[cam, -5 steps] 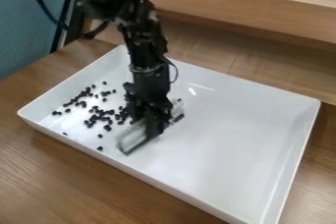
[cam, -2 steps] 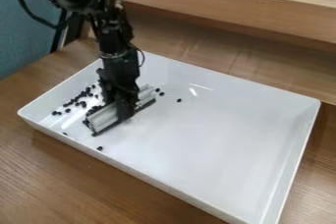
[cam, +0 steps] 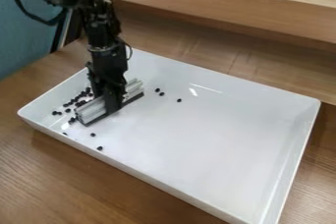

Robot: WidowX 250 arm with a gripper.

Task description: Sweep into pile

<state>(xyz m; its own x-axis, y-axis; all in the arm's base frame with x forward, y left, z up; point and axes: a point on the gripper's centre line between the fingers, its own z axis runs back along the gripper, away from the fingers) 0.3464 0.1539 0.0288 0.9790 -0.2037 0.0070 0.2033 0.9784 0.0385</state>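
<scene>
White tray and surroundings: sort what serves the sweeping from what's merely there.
For the sweep:
claw
ribbed bar in its grip
small dark pieces
white tray

Merely there:
wooden table
wooden ledge behind
blue panel

Small black pieces (cam: 81, 103) speckle the white tray (cam: 203, 134), a pale grey, dark-edged bar (cam: 92, 110) inside it, brown-grained table (cam: 66, 179) beneath it.

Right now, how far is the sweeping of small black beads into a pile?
Partly done: most visible small black beads lie loosely grouped toward the left corner of the white rectangular tray.
In hand: a pale ribbed bar, held by the black end effector beside them.
Remaining: three stray beads past the bar's far end.
</scene>
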